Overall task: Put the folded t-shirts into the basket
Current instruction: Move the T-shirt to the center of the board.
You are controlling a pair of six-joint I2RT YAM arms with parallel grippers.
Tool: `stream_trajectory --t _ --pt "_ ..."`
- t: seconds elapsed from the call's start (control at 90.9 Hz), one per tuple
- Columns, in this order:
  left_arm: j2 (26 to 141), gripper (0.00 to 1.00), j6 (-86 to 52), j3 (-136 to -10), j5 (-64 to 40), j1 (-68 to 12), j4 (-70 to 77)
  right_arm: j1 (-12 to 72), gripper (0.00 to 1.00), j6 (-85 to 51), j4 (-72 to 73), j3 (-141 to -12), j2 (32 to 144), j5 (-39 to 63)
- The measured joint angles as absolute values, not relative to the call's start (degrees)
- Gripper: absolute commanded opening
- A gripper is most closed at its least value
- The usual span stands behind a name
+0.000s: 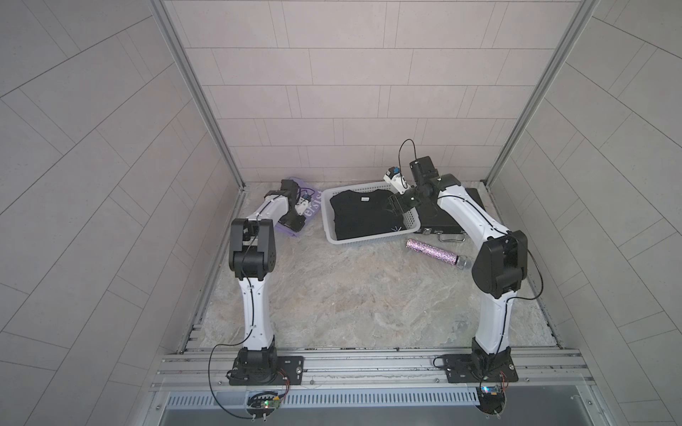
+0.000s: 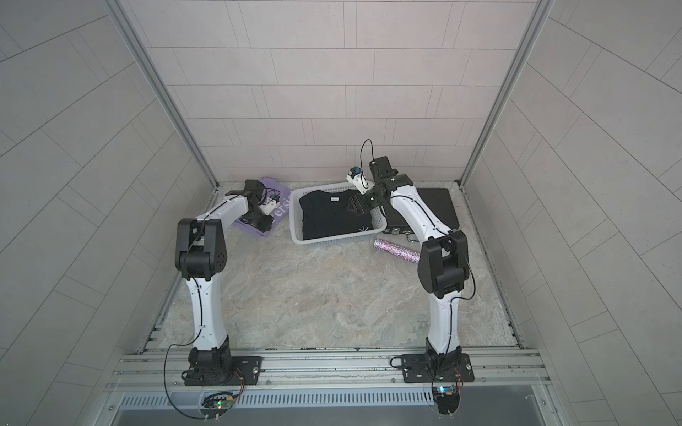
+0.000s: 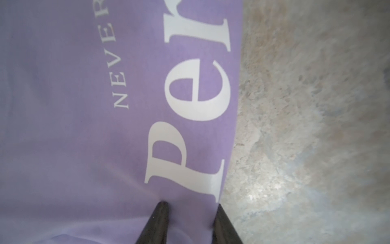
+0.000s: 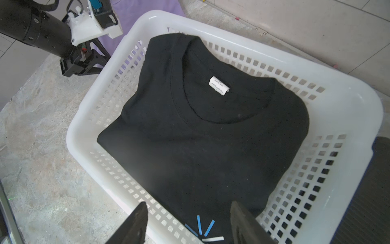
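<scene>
Lying far left, lilac shirt (image 3: 84, 137), left gripper (image 3: 191, 204) with jaws narrow astride its edge, grip unclear, white basket (image 1: 363, 240) far centre holding black shirt (image 1: 361, 217), right gripper (image 4: 188, 203) hovering wide, empty, over its right end

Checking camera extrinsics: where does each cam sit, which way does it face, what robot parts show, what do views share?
Top views: high behind the arm bases, angled down over the table; both arms whole, left gripper, right gripper.
Left wrist: on the left arm, facing down at the lilac "Persist" t-shirt edge; two fingertips show.
Right wrist: on the right arm, facing down into the white basket at the black t-shirt; own fingertips, apart.
Shared: right wrist and both top views show basket, black t-shirt, left gripper.
</scene>
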State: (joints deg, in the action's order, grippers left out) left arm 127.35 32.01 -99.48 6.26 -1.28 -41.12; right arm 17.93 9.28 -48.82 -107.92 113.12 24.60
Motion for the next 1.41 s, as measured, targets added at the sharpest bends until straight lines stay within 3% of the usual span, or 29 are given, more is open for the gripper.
stream_trajectory --t 0.341,0.836,1.012,1.277,1.409 --pt "116.0 0.06 36.8 -81.2 5.9 -1.3 -33.6 17.9 0.66 9.9 -48.4 -101.7 106.0 24.1" --pt "81.6 0.01 50.6 -46.2 -1.5 -1.6 -39.0 17.9 0.65 12.2 -48.4 -92.0 100.2 20.2" --pt "70.5 0.14 55.4 -38.9 -2.9 -2.1 -45.0 17.9 0.65 12.8 -48.1 -90.8 99.7 19.7" --pt "66.7 0.67 55.6 -43.9 -4.7 -2.2 -54.5 17.9 0.65 14.2 -47.4 -88.8 98.6 20.4" --pt "68.6 0.70 51.0 -51.7 -8.5 -1.6 -55.9 17.9 0.65 14.8 -46.2 -86.5 96.5 20.9"
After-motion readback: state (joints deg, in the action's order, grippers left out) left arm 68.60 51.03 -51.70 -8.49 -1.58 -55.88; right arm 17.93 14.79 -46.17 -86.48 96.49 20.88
